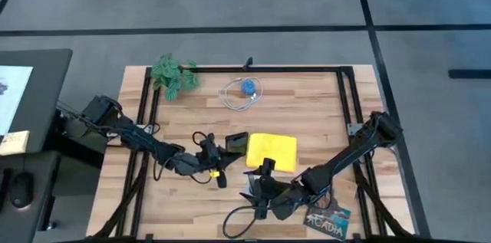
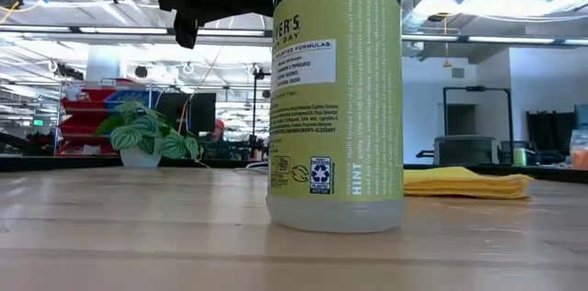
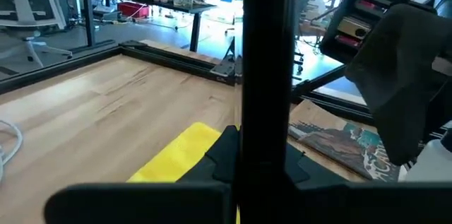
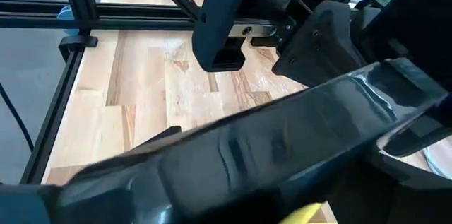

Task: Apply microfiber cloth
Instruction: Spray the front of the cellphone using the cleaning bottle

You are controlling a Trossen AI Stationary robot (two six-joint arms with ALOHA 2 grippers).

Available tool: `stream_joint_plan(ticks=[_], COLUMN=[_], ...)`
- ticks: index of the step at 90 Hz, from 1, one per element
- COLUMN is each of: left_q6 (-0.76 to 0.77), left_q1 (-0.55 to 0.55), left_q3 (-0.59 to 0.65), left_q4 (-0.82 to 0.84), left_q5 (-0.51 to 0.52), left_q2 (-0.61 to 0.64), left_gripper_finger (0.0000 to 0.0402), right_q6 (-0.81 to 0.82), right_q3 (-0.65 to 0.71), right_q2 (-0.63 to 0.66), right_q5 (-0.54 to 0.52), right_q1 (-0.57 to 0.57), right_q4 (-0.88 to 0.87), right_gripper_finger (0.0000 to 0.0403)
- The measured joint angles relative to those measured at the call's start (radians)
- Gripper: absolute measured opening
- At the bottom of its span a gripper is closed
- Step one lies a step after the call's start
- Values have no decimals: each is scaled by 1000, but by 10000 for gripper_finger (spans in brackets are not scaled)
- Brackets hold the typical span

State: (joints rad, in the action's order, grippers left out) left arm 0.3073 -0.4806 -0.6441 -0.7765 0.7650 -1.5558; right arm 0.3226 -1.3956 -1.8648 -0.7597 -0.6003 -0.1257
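Here, microfiber cloth [image 1: 271, 152] flat on worktop [image 1: 307, 113]; left pincer [image 1: 217, 153] and right pincer [image 1: 265, 172] beside it, grip state unclear.

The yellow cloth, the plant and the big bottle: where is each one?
Cloth [image 1: 273, 151]: high view, middle of the yellow square.
Plant [image 1: 173, 75]: high view, its green leaves.
Bottle [image 2: 336, 98]: low view, its yellow-green label.

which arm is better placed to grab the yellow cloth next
Probably the right. Its end effector sits at the near edge of the yellow cloth, almost touching it. The left end effector is beside the black phone, which lies between it and the cloth.
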Motion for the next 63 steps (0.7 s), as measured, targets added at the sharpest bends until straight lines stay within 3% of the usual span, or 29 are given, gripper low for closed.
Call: stream_joint_plan(ticks=[18,43,51,63], left_q6=[0,0,-4,-8], left_q1=[-2,-2,-2,-2], left_q3=[0,0,0,0], left_q4=[0,0,0,0], left_q5=[0,0,0,0], left_q2=[0,-1,-1,-1], left_gripper_finger=[11,11,11,11], right_q6=[12,29,29,16], right_q3=[0,0,-1,-2], right_q2=[0,1,1,2], right_q5=[0,7,6,12], right_q1=[0,0,0,-7], right_q4=[2,-1,-10,-19], right_gripper_finger=[265,166,175,240])
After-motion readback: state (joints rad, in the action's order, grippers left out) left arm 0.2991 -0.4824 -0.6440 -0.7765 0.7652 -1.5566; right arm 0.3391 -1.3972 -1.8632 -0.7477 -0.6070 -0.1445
